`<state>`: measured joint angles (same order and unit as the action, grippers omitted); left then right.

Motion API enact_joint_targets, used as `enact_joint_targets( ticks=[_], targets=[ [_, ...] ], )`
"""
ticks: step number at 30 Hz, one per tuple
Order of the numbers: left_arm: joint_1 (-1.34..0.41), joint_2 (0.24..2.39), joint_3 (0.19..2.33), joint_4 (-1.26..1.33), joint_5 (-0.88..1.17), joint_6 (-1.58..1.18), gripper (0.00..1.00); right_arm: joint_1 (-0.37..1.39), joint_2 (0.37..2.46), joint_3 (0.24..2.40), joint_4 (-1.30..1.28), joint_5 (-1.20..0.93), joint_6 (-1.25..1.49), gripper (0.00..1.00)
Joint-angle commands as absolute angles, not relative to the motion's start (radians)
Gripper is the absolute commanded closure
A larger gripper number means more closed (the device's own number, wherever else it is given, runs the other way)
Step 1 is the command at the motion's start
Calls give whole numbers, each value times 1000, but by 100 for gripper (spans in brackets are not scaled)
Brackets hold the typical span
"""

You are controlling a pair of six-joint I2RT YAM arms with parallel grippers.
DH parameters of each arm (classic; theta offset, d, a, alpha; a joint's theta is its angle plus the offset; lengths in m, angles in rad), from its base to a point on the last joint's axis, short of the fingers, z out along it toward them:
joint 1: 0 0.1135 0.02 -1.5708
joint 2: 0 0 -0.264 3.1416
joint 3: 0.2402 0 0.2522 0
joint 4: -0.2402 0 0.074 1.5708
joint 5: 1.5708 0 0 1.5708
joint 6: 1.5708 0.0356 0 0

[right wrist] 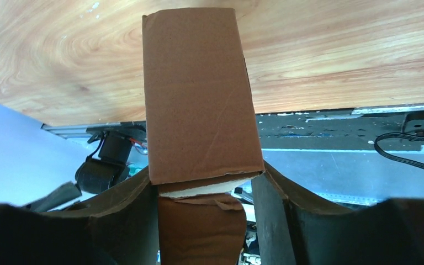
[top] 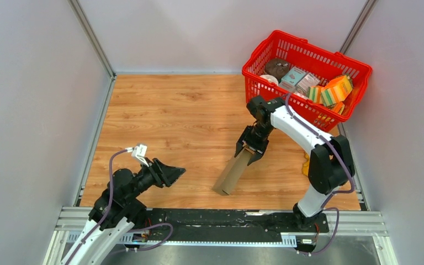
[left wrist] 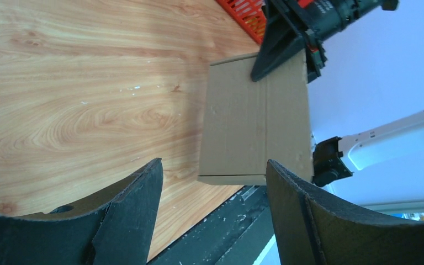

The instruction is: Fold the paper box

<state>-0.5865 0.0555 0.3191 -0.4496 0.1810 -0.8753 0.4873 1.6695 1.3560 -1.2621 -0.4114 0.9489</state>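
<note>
Right fingers (top: pixel 251 148): two black pads, partly closed and clamped on the upper end of the plain brown, unprinted cardboard paper box (top: pixel 233 175), one pad against each narrow side. Paper box: a rectangular sleeve, already raised out of the flat. It lies in front of the red plastic mesh basket (top: pixel 256 55) and to its near-left, well apart from it. Its long axis slants away from the right fingers, down and towards the near edge of the pale wood-grain worktop (top: pixel 171 116), away from the basket. The low end sits at or just above the worktop; contact cannot be confirmed. Left fingers (top: pixel 171 175): two black pads spread wide, holding nothing. They are much further from the basket than the box is, off to the left, and they point across at the broad face of the paper box (left wrist: pixel 254 132). By judgement, the right arm is the holder and the left arm is the free one. The box lies straight ahead of the left fingers with its length crosswise to their line of approach. Obscured: in the right wrist view the held end of the paper box (right wrist: pixel 199 94) shows a ragged pale edge and a loose flap between the right fingers (right wrist: pixel 204 182), its shape unclear. The state of the low-end flaps cannot be told. The left wrist view cuts the basket to a corner.
</note>
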Motion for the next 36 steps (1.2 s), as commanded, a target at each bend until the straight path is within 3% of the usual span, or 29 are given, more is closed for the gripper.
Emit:
enact_joint_targets(
  ticks=[1,7,10,16,17,20,22,29,32,33,36],
  targets=[
    [-584,18,365,-471,213,-844,24,483,1733,1411,-1407,-359,969,43],
    [-584,8,373,-500,230,-838,24,495,1839,1498,-1402,-339,974,39],
    [-584,-24,365,-497,245,-850,24,497,1874,1549,-1404,-325,965,33],
    [-584,-37,361,-511,232,-841,24,503,1884,1611,-1376,-334,919,18],
    [-583,-31,360,-508,232,-838,24,505,1859,1623,-1370,-328,911,10],
    [-584,35,360,-473,262,-824,24,503,1781,1588,-1324,-307,841,0],
    [-584,111,362,-451,314,-805,26,505,1723,1543,-1255,-305,760,0],
    [-586,247,280,-340,388,-883,50,474,1395,1177,-886,-284,595,0],
    [-646,304,186,-195,402,-1011,56,469,1234,1010,-783,-94,566,2],
    [-688,325,183,-189,332,-1035,57,465,1124,965,-725,57,569,2],
    [-894,441,212,-166,147,-1074,60,442,1004,827,-611,234,529,10]
  ],
)
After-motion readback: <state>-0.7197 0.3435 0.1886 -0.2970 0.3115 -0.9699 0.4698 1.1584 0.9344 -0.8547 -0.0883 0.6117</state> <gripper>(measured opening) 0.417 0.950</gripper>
